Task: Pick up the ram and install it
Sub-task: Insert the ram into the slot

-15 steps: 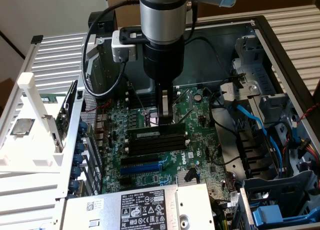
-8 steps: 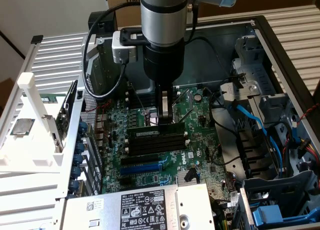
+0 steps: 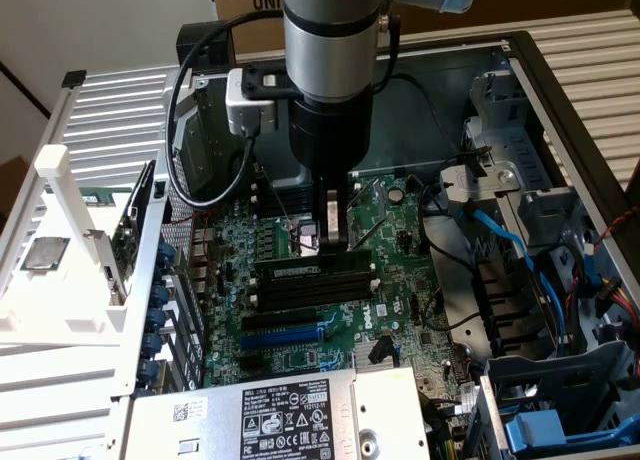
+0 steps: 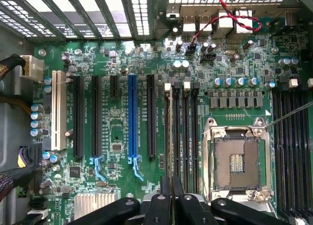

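Observation:
The ram [image 3: 300, 267], a long dark stick with a pale label, stands on edge along the memory slots [image 3: 312, 292] in the middle of the motherboard. My gripper [image 3: 335, 242] comes straight down onto its top edge near the exterior view's right end, fingers pinched on it. I cannot tell whether it sits fully in its slot. In the wrist view my gripper [image 4: 171, 186] is nearly closed, and the black fingers [image 4: 160, 205] are lined up over the row of memory slots [image 4: 186, 137].
The CPU socket [image 4: 237, 159] lies beside the memory slots, and a blue expansion slot [image 4: 132, 117] lies on their other side. The power supply [image 3: 290, 415] sits at the front. Blue cables [image 3: 510, 245] and drive cages are at the exterior view's right, a white frame [image 3: 70, 240] at its left.

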Robot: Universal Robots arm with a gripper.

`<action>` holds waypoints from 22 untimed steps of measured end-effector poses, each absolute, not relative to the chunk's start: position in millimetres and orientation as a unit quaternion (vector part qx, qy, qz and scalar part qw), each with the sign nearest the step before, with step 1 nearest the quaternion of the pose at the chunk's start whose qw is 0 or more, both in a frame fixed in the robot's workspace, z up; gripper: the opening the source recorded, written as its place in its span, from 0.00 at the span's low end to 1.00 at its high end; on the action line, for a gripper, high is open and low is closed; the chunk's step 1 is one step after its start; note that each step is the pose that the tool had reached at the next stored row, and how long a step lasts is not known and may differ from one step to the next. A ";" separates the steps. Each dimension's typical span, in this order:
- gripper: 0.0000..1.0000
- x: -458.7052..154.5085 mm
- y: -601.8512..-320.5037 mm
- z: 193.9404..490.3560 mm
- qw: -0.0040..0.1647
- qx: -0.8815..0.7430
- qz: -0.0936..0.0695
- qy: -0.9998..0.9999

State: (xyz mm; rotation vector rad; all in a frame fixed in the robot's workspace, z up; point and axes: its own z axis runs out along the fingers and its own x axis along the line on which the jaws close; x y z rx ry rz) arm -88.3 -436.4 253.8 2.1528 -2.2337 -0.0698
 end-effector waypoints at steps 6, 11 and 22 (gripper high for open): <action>0.12 -88.2 -436.9 249.8 0.017 0.694 -0.025 -0.720; 0.12 -88.2 -436.9 245.3 0.017 0.694 -0.025 -0.720; 0.12 -91.3 -438.2 244.2 0.010 0.694 -0.024 -0.719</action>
